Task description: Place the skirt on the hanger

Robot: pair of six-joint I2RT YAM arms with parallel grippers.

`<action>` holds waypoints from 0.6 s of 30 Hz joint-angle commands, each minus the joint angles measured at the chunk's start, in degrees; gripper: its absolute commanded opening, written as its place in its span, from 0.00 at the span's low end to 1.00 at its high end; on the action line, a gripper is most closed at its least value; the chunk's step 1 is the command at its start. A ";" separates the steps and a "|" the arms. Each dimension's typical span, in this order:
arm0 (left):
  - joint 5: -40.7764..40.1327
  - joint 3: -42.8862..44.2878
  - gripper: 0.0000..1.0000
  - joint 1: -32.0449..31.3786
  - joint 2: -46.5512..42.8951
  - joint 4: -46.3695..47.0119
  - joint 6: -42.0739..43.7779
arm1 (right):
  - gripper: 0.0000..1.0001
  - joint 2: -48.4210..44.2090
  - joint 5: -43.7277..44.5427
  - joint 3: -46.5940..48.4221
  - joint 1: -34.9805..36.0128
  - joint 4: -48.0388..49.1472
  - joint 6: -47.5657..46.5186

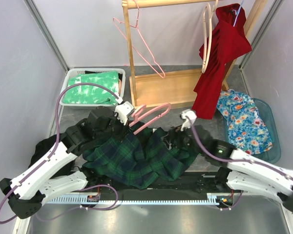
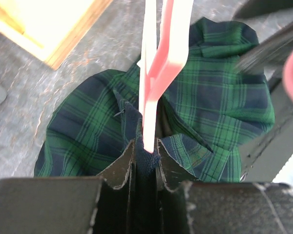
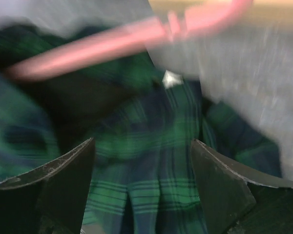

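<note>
Green-and-navy plaid cloth, the skirt (image 1: 136,158), lies crumpled on the bench (image 1: 136,219) between the two arms and is not yet on any hanger. Just above its far edge sits the pink hanger (image 1: 150,116), tilted upwards from the left claw. One end is pinched in the left claw (image 2: 146,146), which is closed tight on the plastic. Dark fabric sits close against that grip, and whether cloth is caught with it cannot be told. The right claw (image 3: 141,142) hangs over the skirt's right side with its fingers spread wide and nothing between them. Its view is blurred, showing only plaid below and the hanger beyond. Judgement: the step in hand is feeding the skirt onto the hanger. To do it well, the right claw should take the waistband edge rather than a loose fold of the hem, then raise it towards the hanger. The left claw should keep the hanger steady. A grab in mid-cloth would likely bunch the skirt and let it slip off. Beyond stand a wooden rack (image 1: 171,87) and a red garment (image 1: 219,58), not involved.
</note>
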 commanded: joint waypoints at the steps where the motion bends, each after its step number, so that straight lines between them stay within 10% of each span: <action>1: -5.81 1.09 0.02 0.10 -0.99 4.01 -6.54 | 0.86 11.70 0.02 -0.51 0.39 13.35 7.45; 18: -6.52 -0.49 0.02 0.10 0.15 4.19 -10.68 | 0.81 45.82 12.66 17.07 3.56 9.68 13.52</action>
